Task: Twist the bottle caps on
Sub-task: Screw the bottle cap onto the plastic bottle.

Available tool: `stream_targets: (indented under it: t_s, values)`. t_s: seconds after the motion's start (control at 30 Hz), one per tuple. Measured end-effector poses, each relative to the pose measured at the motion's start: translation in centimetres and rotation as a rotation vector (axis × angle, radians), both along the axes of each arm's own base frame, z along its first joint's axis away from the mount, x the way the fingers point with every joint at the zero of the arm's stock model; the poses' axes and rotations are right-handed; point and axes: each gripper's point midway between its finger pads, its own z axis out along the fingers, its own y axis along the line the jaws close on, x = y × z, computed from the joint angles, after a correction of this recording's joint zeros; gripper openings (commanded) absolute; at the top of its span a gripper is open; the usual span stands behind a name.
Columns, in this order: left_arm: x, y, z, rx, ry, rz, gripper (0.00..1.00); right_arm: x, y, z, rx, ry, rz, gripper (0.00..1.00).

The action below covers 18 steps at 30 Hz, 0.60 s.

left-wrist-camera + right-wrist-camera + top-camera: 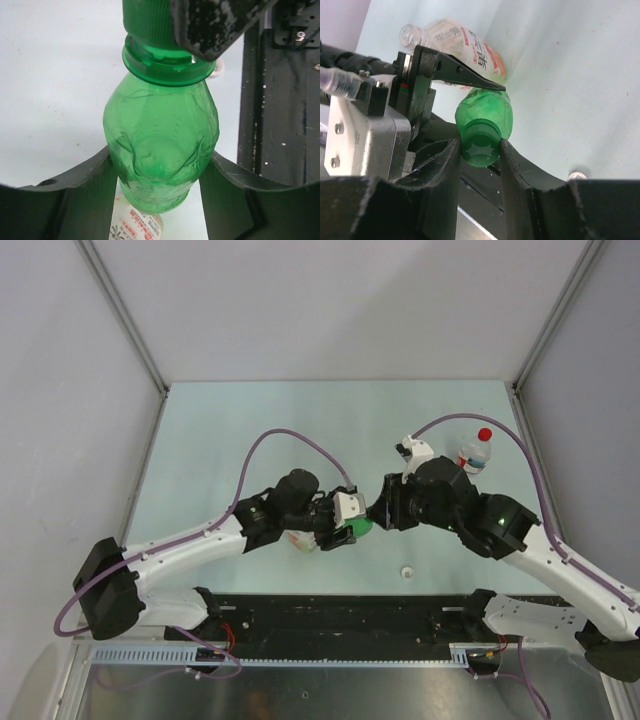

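Right gripper (479, 150) pinches the green cap (480, 141) atop the green bottle (162, 130) clamped by the left gripper (160, 151)

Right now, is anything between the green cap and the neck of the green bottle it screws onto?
Nothing visible. The green cap already sits on the green bottle at its neck, gripped by the right gripper, while the left gripper holds the bottle's body.

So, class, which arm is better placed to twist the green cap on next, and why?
Right. The right fingers grip the green cap, while the left fingers hold the green bottle steady.
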Motion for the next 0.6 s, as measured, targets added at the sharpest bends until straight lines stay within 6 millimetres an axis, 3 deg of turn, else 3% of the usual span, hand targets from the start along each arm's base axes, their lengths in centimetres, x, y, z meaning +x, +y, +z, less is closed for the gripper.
stream_targets:
  t_s: [0.27, 0.4, 0.6]
  values:
    - [1.2, 0.0, 0.6, -0.022, -0.049, 0.053, 0.0, 1.0, -0.1, 0.9, 0.057, 0.003, -0.099, 0.46]
    - [1.9, -1.2, 2.9, -0.115, -0.099, 0.056, 0.0, 0.7, -0.1, 0.5, 0.058, 0.015, -0.094, 0.53]
    - [2.2, -1.8, 4.0, -0.165, -0.115, 0.061, 0.0, 1.0, 0.0, 0.5, 0.05, -0.012, -0.078, 0.66]
